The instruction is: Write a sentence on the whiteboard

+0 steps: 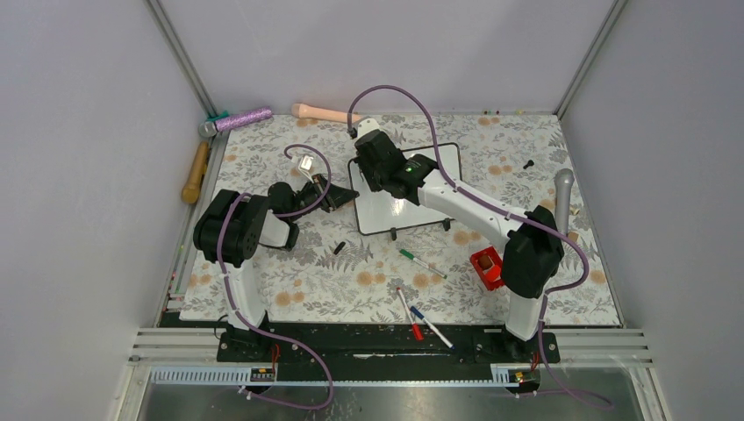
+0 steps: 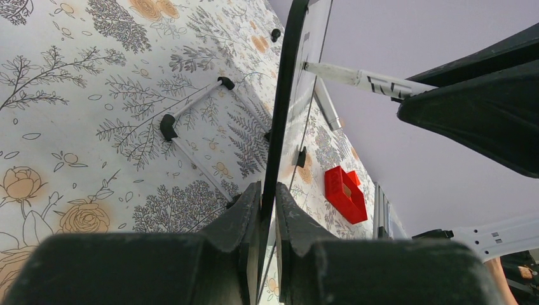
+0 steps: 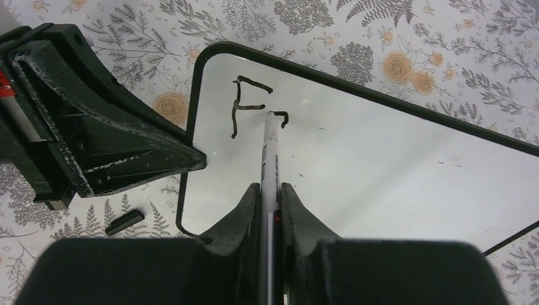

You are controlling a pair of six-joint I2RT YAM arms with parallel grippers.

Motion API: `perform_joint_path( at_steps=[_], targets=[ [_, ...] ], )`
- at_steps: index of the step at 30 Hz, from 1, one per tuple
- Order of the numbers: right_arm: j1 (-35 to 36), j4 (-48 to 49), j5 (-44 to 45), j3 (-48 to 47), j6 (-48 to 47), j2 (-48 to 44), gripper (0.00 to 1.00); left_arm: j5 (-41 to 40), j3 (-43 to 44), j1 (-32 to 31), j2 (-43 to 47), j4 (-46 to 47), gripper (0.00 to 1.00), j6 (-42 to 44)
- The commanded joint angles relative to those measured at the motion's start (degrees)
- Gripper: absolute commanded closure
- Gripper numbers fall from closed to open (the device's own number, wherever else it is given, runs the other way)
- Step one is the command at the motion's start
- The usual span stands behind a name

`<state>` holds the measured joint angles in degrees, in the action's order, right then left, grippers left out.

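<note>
- At the far left edge of the desk lies a tool with a wooden handle.
- Just behind it lies a sparkly purple stick.
- A pale pink thing lies at the back edge of the desk.
- The left fingers are clenched on the left edge of the whiteboard. Its thin black frame sits right between them.
- The whiteboard is in the middle of the flowery desk, a bit toward the back. Its two little black feet are on the near side.
- The sentence is in the corner of the board next to the left fingers. So far it is only a black letter F and a small hook beside it.
- The right fingers are grasping a white marker. The tip of the marker touches the board at the small hook, just beside the F.
- A small black piece lies on the desk near the front left corner of the board.
- A green marker lies in front of the board.
- A red marker and a blue marker lie close together at the near edge of the desk.
- A red box sits on the desk just beside the right arm.
- A grey stick with a round top lies at the far right.
</note>
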<state>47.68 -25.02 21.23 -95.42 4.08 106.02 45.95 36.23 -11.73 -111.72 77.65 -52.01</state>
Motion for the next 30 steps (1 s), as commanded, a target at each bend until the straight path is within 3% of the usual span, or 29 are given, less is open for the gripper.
perform_joint_path(
  at_steps=[1, 19, 30],
  targets=[
    [-0.13, 0.26, -2.60, -1.56, -0.65, 0.62, 1.00, 0.95, 0.16, -0.45, 2.28, 3.78, 0.97, 0.69],
    [-0.15, 0.40, -3.13, 3.48, -0.21, -2.61, 1.00, 0.99, 0.03, -0.44, 2.58, 3.78, 0.97, 0.87],
    [-0.30, 0.33, 1.91, 3.88, -0.38, -3.32, 1.00, 0.99, -0.18, -0.42, 2.67, 3.70, 0.97, 0.97]
  ],
)
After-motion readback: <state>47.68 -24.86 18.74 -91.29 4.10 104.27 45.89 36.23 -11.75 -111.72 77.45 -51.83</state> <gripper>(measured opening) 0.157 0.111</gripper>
